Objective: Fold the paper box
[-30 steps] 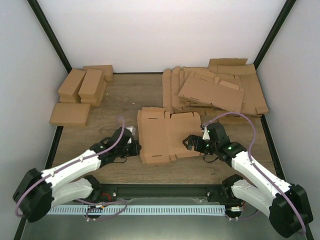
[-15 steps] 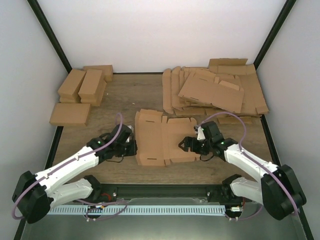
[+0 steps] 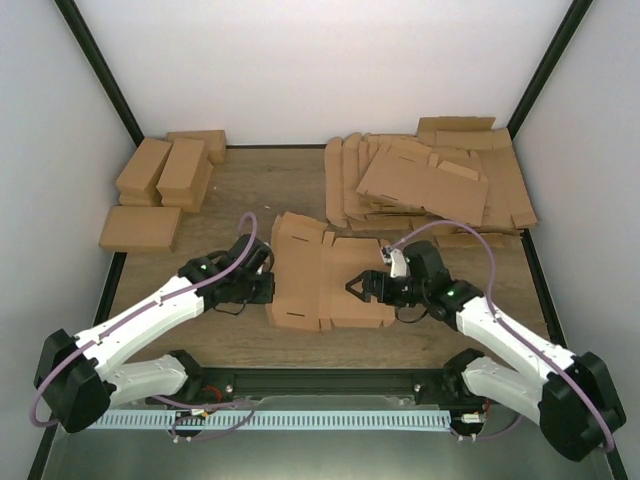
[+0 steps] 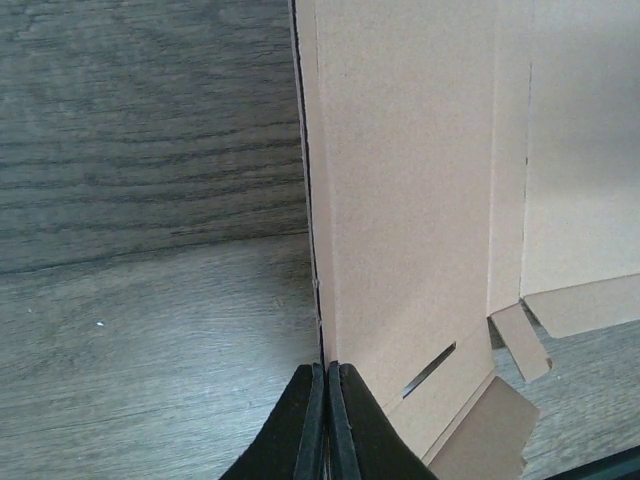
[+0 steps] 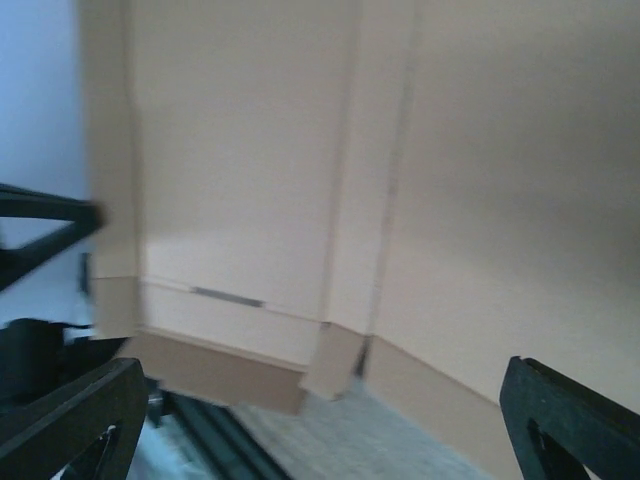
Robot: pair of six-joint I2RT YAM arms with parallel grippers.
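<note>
Box: the paper box [image 3: 322, 280] lies mid-tabletop [image 3: 230, 190], right between the two arms, opened out into creased panels.
Box details: small flaps [image 4: 520, 340] poke out along the edges, and a narrow slot [image 4: 430, 368] is cut into the left panel near its corner.
Left hand: the left hand [image 3: 268, 287] is tight against the box's left edge. In the wrist view its fingers [image 4: 300, 420] are pressed together, with that thin cardboard edge nipped between them.
Right hand: the right hand [image 3: 357, 287] hangs over the box's right-hand panel. Its two black fingers [image 5: 75, 415] are spread wide at either side of its wrist view, with nothing between them but the cardboard below. That view is blurred, and whether the fingers touch the panel cannot be told.
Back right: a thick pile of flat cardboard sheets [image 3: 430, 185] is fanned out, just behind the box.
Back left: narrow brown boxes [image 3: 170, 168] are bunched together, with one flat brown piece [image 3: 140, 228] just in front of them.
</note>
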